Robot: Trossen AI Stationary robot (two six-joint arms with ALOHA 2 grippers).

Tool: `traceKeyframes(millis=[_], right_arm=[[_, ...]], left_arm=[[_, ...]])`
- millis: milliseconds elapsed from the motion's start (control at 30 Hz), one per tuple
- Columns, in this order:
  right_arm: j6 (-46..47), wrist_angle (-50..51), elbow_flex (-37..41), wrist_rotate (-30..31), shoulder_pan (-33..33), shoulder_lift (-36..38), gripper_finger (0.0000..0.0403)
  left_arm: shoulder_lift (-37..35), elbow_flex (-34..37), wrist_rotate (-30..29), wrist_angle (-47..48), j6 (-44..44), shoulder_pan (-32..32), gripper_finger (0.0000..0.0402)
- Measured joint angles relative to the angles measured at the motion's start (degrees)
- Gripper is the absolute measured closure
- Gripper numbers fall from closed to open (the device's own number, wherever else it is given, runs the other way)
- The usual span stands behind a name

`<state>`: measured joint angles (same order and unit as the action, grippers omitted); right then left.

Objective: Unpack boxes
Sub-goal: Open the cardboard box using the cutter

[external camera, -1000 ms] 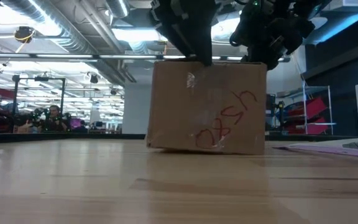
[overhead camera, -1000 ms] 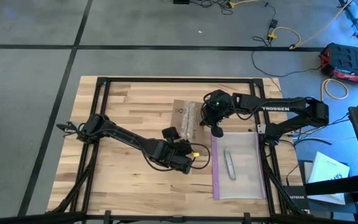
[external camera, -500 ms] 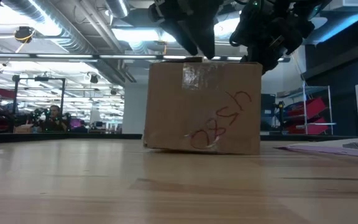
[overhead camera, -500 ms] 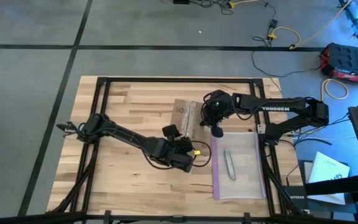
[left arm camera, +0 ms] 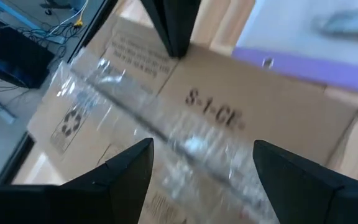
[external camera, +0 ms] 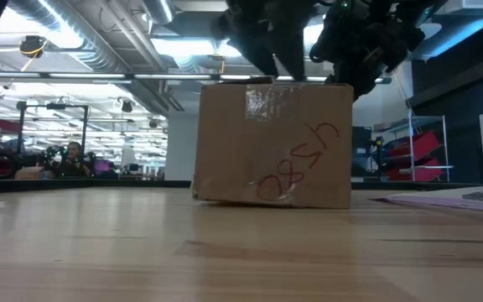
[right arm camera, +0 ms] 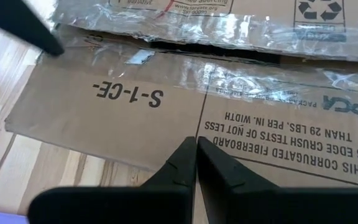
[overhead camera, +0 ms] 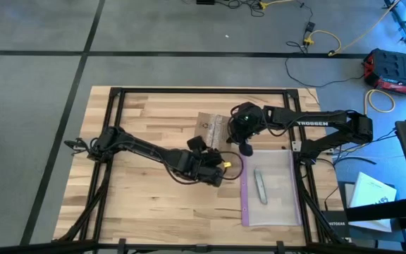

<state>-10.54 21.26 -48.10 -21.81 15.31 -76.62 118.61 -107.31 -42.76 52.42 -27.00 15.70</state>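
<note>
One cardboard box (overhead camera: 212, 134) sits mid-bench, unmoved from half a second ago. Left claw (overhead camera: 219, 169) — fingers apart, holding nothing — has shifted right along its near side; right claw (right arm camera: 196, 163) stays shut over the top.

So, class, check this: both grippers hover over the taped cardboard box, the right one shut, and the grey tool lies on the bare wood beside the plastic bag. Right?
One slip: the grey tool lies on the clear plastic bag, not on bare wood, as the high view shows. The rest holds: the left gripper and the shut right gripper are both over the taped box.
</note>
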Motion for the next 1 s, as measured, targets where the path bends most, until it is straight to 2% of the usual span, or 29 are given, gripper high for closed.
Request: traceKeyframes(millis=[133,333,600,833,1000], right_arm=[[1.28,0.32,0.00,0.75,0.00,0.02,0.0403],[1.28,0.69,-0.02,1.71,-0.02,0.07,0.0403],[1.28,1.23,-0.02,2.33,0.00,0.09,0.0403],[1.28,1.04,-0.07,2.26,0.00,0.04,0.0403],[1.26,1.09,-0.07,2.26,0.00,0.04,0.0403]], left_arm=[[0.00,0.00,0.01,-1.02,-1.34,-0.30,0.0140],[1.12,0.00,0.18,4.97,-5.90,-1.18,0.0140],[2.88,0.04,0.79,4.64,-5.03,-2.32,0.0140],[2.78,-1.22,-0.52,14.14,-4.68,-2.48,0.0140],[2.78,-1.31,-0.66,15.87,-4.55,-2.73,0.0140]])
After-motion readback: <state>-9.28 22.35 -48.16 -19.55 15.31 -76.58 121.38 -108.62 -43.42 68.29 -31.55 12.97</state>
